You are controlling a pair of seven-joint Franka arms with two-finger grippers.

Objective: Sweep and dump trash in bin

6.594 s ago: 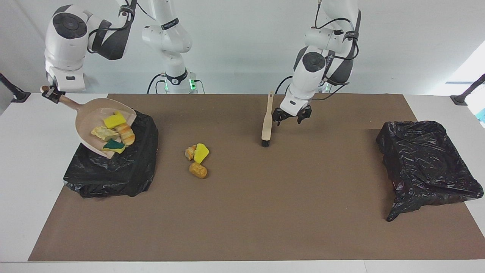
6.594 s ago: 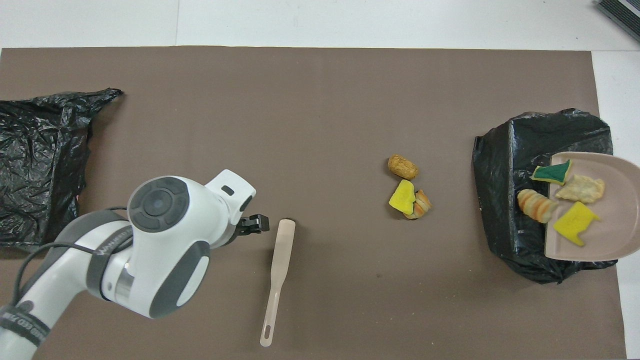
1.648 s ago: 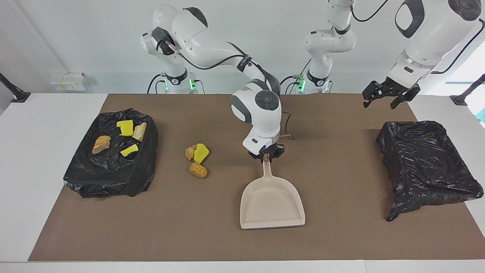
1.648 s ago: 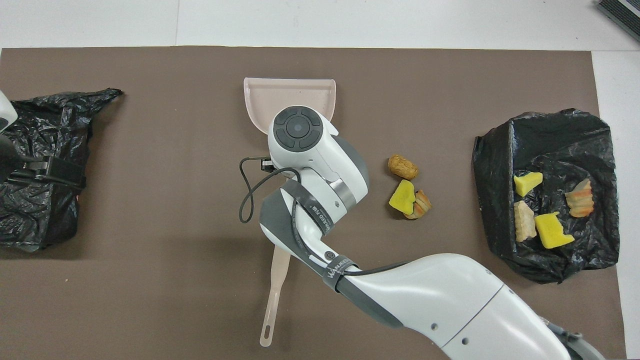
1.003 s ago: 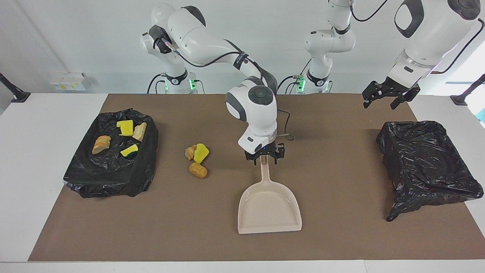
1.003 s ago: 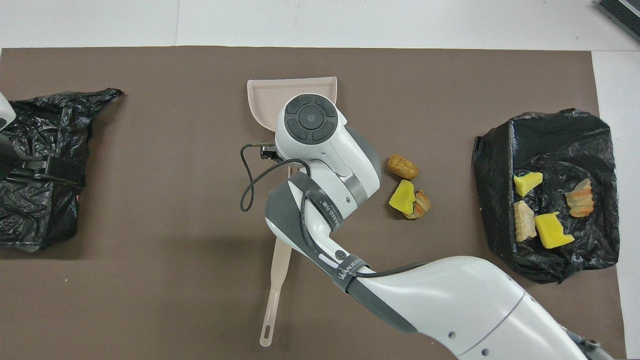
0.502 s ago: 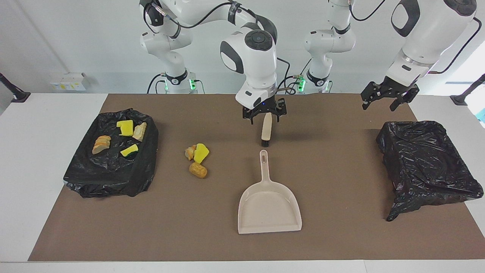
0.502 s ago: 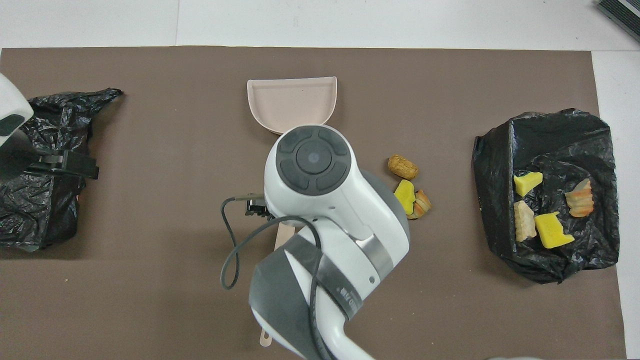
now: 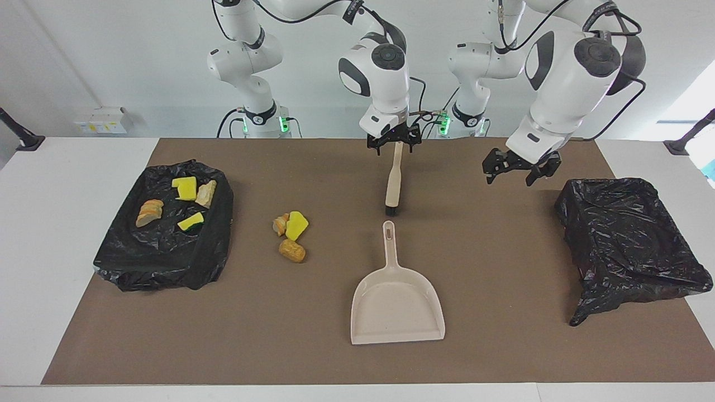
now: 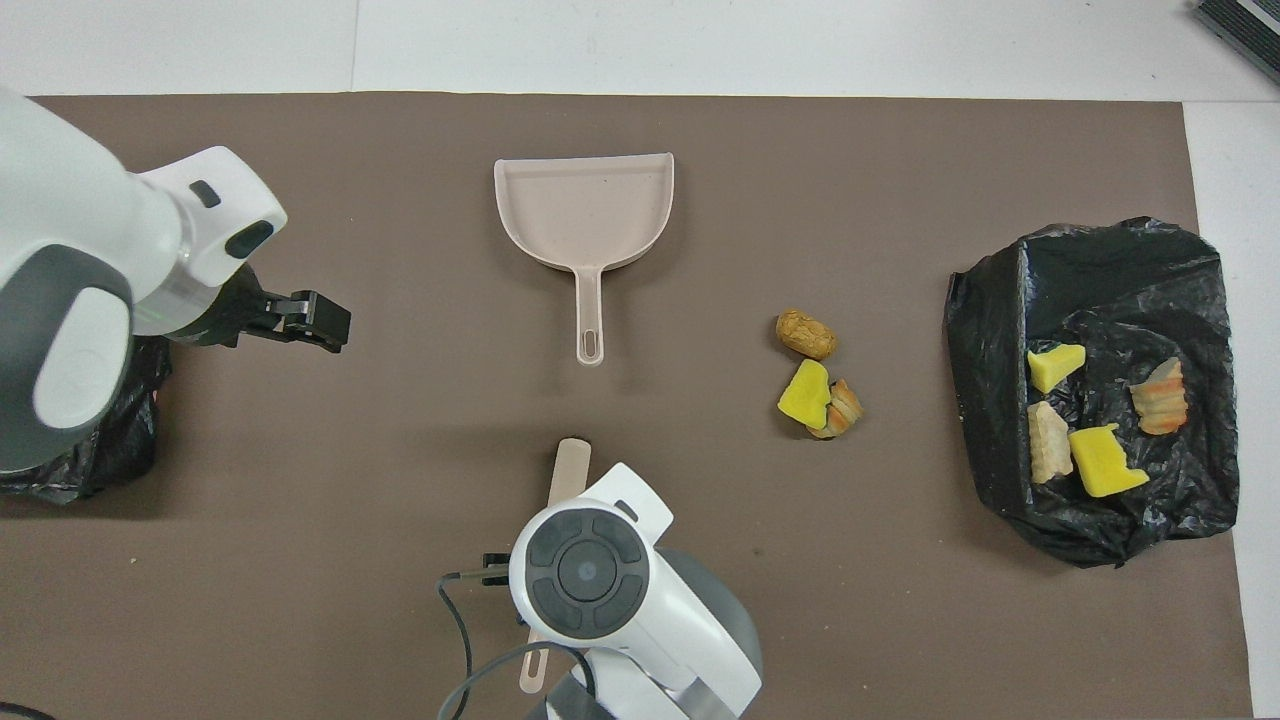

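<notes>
Four trash pieces lie in the lined bin; three trash lumps on the mat beside it. Right gripper open over the brush handle. Dustpan empty. Left gripper open, moving toward the dustpan. Risk: off-centre pinch twists brush, scattering the lumps.

I see the beige plastic dustpan mid-surface; the beige brush lies nearer the robots, three trash lumps beside it toward the right arm's end.

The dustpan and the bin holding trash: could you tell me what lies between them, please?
Three loose trash pieces lie between the dustpan and that bin, clear in both views.
</notes>
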